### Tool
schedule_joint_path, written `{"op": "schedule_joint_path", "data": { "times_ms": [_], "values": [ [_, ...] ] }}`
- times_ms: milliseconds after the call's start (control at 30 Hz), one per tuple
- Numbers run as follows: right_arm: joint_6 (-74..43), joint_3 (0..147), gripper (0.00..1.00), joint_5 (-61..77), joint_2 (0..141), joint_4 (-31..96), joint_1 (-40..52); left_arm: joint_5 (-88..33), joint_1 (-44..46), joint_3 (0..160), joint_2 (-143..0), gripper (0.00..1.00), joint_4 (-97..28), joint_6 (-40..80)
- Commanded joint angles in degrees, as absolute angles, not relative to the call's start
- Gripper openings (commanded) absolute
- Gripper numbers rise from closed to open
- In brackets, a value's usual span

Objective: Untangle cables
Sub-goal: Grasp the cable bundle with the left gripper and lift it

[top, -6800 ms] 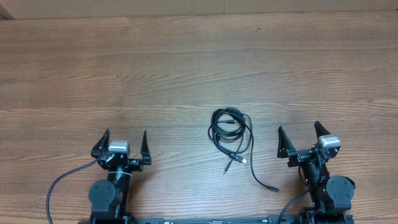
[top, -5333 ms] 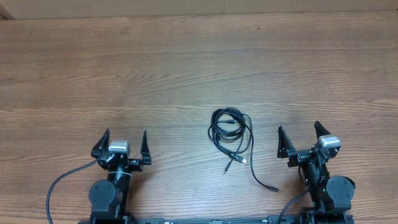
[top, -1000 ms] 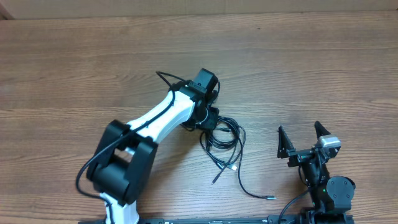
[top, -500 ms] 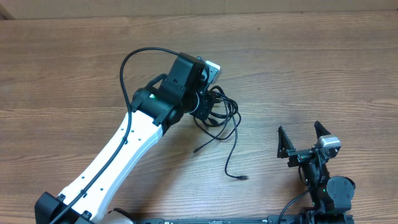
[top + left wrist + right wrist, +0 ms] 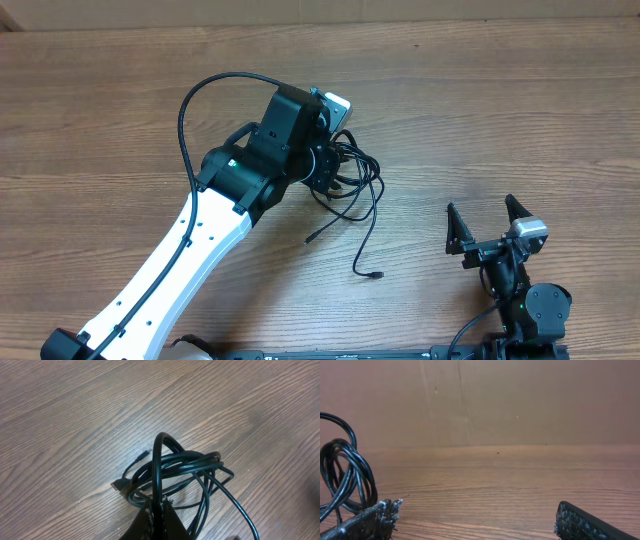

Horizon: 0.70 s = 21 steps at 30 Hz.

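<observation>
Roughly at the table's middle, slightly left: thin black cables [image 5: 352,188], bunched in overlapping loops, with two loose tails trailing toward the near edge and ending in small plugs [image 5: 377,274]. Likely light, limp and a little springy; apt to slide and re-knot if yanked, so best taken by a free tail close behind its plug and drawn out slowly. Pinched at the coil by the left claw [image 5: 157,508], closed narrow on a few strands. Well apart at the near right, the right claw [image 5: 481,206], spread wide and empty. Wood-grain table [image 5: 520,100] underneath.
</observation>
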State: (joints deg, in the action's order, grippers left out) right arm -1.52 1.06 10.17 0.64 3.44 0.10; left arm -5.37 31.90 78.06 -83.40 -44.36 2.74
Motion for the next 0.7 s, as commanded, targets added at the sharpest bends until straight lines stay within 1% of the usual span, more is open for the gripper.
{"op": "schedule_joint_path", "data": {
  "times_ms": [0, 133, 233, 400, 467, 500, 667],
  "values": [
    [-1.7, 0.5, 1.0, 15.7, 0.2, 1.5, 0.3, -4.4, 32.3, 79.2, -86.2, 0.04, -45.0, 2.2],
    [-1.7, 0.5, 1.0, 16.4, 0.2, 2.1, 0.3, -4.5, 32.3, 79.1, -92.5, 0.04, -45.0, 3.6],
    [-1.7, 0.5, 1.0, 16.6, 0.2, 3.3, 0.3, -4.5, 32.3, 79.1, -102.8, 0.04, -43.5, 5.6],
    [-1.7, 0.5, 1.0, 16.6, 0.2, 3.3, 0.3, -4.5, 32.2, 79.1, -112.4, 0.04, -41.6, 7.3],
    [-1.7, 0.5, 1.0, 16.6, 0.2, 3.3, 0.3, -5.0, 32.2, 79.1, -114.1, 0.04, -41.1, 7.3],
    [-1.7, 0.5, 1.0, 16.6, 0.2, 3.3, 0.3, -8.1, 32.3, 79.1, -114.8, 0.04, -40.6, 7.3],
    [-1.7, 0.5, 1.0, 16.6, 0.2, 3.3, 0.3, -15.2, 32.3, 79.1, -115.0, 0.04, -40.5, 7.3]
  ]
}}
